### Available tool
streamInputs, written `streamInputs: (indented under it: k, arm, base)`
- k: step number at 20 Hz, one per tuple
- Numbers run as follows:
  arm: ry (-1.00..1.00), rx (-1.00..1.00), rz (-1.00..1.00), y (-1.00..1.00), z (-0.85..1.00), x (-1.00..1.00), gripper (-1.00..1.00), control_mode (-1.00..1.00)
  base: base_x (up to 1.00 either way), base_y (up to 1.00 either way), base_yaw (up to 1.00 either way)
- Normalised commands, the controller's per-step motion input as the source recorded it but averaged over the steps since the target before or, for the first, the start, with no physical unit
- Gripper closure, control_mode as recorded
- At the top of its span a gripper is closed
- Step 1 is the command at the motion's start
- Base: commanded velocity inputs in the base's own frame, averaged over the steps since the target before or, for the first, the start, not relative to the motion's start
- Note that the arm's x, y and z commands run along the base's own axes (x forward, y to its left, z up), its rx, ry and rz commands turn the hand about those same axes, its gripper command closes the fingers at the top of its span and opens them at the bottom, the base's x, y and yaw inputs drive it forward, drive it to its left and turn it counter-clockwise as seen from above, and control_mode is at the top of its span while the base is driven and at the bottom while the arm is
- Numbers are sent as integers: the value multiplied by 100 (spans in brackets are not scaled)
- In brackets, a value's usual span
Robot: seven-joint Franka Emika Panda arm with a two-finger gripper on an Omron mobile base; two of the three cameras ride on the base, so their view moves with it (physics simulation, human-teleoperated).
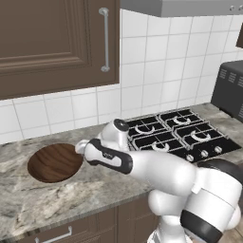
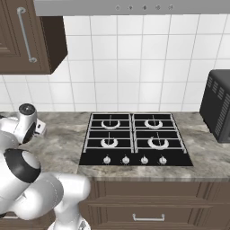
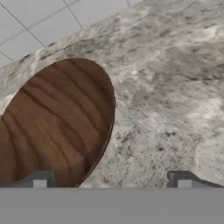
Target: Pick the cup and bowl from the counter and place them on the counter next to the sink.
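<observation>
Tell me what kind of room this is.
A rendered home kitchen: a black gas stovetop set into a stone counter, white tiled wall, dark wood cabinets. A wooden bowl sits on the counter.

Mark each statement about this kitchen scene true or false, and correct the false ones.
1. The bowl sits on the counter. True.
2. The gripper is clamped on the bowl. False: its jaws stand open with nothing between them.
3. The stovetop has four burners. True.
4. The bowl holds food. False: it is empty.
5. The bowl lies right of the stovetop in the left base view. False: it lies to the left.
</observation>
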Motion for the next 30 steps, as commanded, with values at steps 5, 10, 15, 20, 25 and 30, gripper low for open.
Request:
streamInputs:
  k: [5, 10, 15, 20, 25, 30]
  arm:
    - [0, 0, 0, 18, -6, 16, -100, -100]
    - [0, 0, 0, 16, -2, 15, -100, -100]
    - [4, 0, 0, 1, -3, 13, -100, -100]
    - [4, 0, 0, 2, -13, 14, -100, -100]
    - [5, 0, 0, 13, -25, 20, -100, -100]
    - [5, 0, 0, 15, -24, 11, -100, -100]
  base:
    - [0, 0, 0]
    - [0, 0, 0]
    - [0, 0, 0]
    - [0, 0, 0]
    - [0, 0, 0]
    - [0, 0, 0]
